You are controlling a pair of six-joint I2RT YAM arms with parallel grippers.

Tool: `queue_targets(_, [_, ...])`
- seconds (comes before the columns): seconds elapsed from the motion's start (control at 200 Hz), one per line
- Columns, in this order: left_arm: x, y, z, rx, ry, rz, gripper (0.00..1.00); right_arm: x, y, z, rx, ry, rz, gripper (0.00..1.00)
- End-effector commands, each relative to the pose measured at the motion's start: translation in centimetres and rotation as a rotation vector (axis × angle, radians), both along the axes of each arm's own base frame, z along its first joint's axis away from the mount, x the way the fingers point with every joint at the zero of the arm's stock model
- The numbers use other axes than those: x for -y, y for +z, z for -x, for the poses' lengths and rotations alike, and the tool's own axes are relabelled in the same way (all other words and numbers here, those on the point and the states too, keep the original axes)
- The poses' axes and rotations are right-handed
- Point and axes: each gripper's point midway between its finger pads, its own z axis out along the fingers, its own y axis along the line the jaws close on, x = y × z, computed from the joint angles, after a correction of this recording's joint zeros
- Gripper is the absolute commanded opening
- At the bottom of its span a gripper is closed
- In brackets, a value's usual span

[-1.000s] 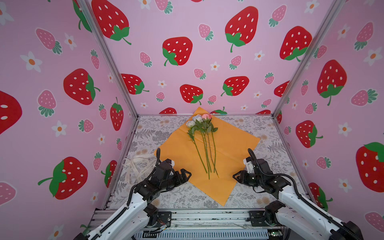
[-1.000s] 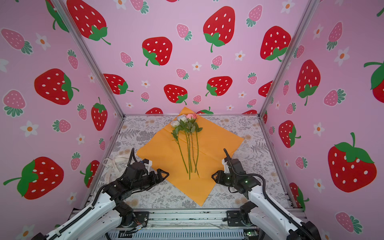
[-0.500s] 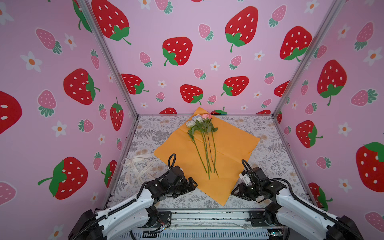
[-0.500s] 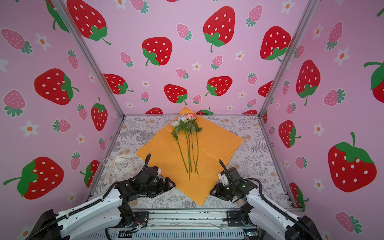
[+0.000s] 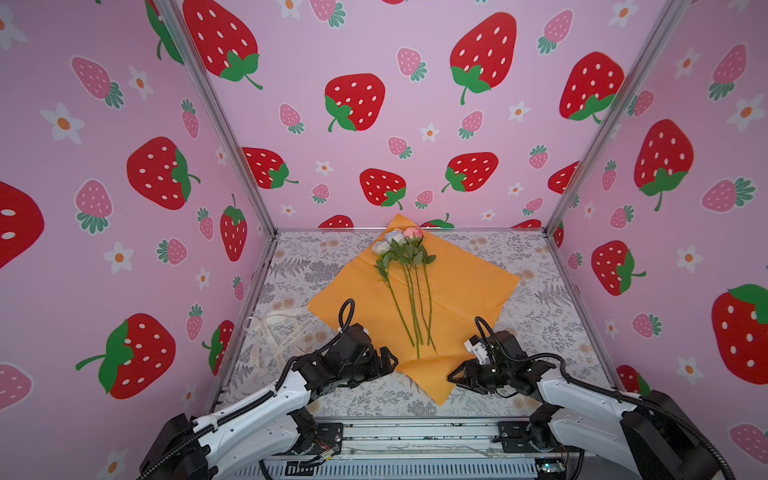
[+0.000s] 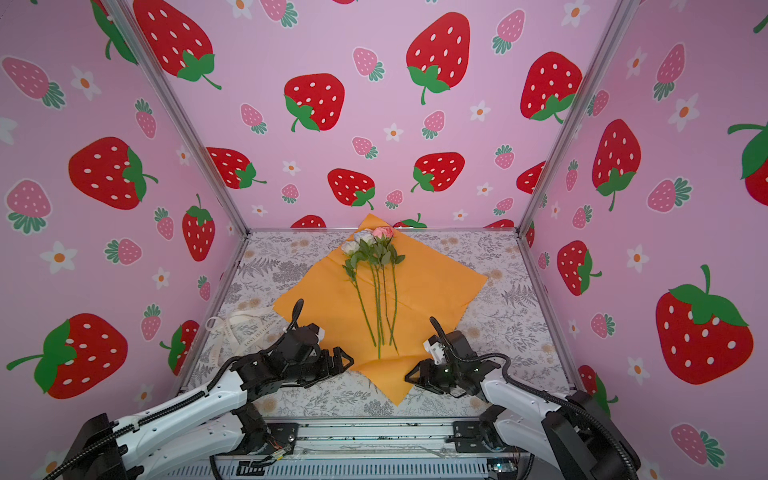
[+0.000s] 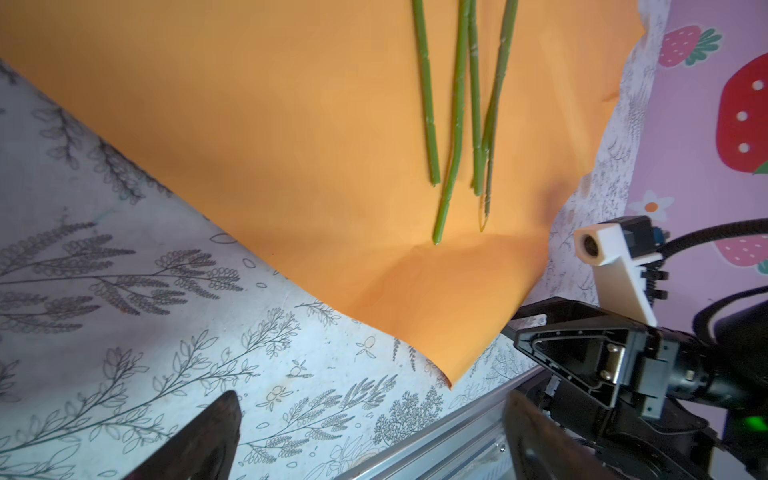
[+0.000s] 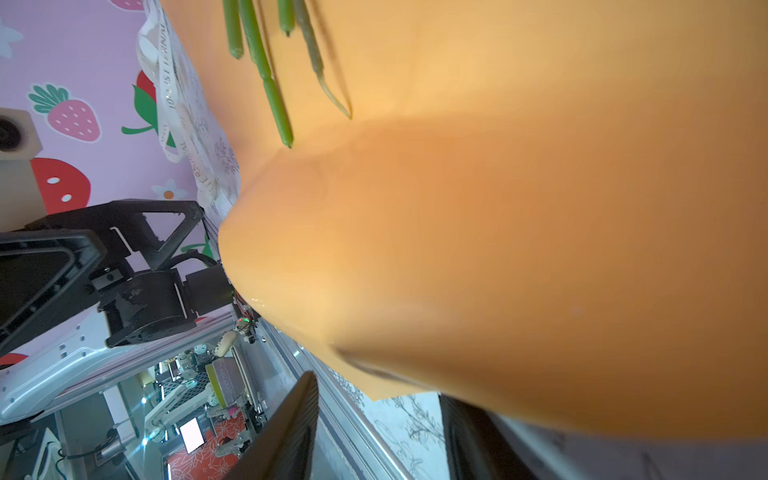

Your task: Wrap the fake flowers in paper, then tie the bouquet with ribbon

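The bouquet of fake flowers (image 5: 399, 243) (image 6: 370, 245), white and pink roses on thin green stems, lies on a sheet of orange wrapping paper (image 5: 469, 286) (image 6: 436, 282). The stem ends (image 7: 457, 104) (image 8: 266, 75) point at the paper's near corner. My left gripper (image 5: 386, 363) (image 6: 347, 361) (image 7: 370, 440) is open and low at the left edge of that corner, holding nothing. My right gripper (image 5: 455, 376) (image 6: 411, 376) (image 8: 378, 436) is open at the corner's right edge. In the right wrist view the paper (image 8: 498, 228) bulges close above its jaws.
A cream ribbon (image 5: 278, 332) (image 6: 241, 332) lies looped on the floral table cover (image 5: 540, 299), left of the paper and behind the left arm. Strawberry-print walls close in three sides. A metal rail (image 5: 415, 432) runs along the near edge.
Both grippers have come down and back toward the paper's near corner, one on each side. The right jaws have spread wider. Flowers and ribbon lie as before, but the paper's near corner has buckled.
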Motion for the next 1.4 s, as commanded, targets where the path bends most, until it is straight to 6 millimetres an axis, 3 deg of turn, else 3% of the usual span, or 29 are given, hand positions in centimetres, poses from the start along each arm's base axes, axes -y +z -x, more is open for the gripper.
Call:
queue_targets(0.0, [0.6,2.4,-1.2,0.065,-0.009,0.008,0.99,-1.9,2.9,-2.2,0.096,-0.018,-0.105,0.55])
queue_targets(0.07, [0.9,2.5,-1.4,0.068,-0.017,0.001,0.99,-2.6,4.0,-3.1,0.141,-0.016,-0.129,0.57])
queue_targets(0.345, [2.5,2.3,-1.7,0.054,-0.068,0.031,1.0,-3.8,3.6,-5.4,0.183,-0.023,-0.117,0.59])
queue_targets(0.535, [4.1,2.7,-1.6,0.07,-0.135,0.084,0.75,-5.3,4.5,-7.9,0.227,-0.04,-0.121,0.59])
queue_targets(0.66, [4.4,1.8,-1.6,0.046,-0.132,0.076,0.67,-6.3,4.8,-9.0,0.231,-0.034,-0.133,0.59])
queue_targets(0.89, [5.2,1.9,-2.0,0.059,-0.14,0.083,0.66,-7.6,4.8,-11.0,0.23,-0.022,-0.133,0.6])
queue_targets(1.131, [7.7,2.3,-1.6,0.125,-0.174,0.087,0.61,-8.1,4.3,-12.7,0.205,-0.03,-0.138,0.62])
queue_targets(1.321, [8.7,1.6,-2.8,0.147,-0.176,0.053,0.61,-7.7,4.1,-14.0,0.207,-0.051,-0.134,0.64])
queue_targets(1.396, [8.6,1.3,-4.2,0.179,-0.141,0.007,0.61,-7.6,3.8,-14.3,0.2,-0.059,-0.13,0.64])
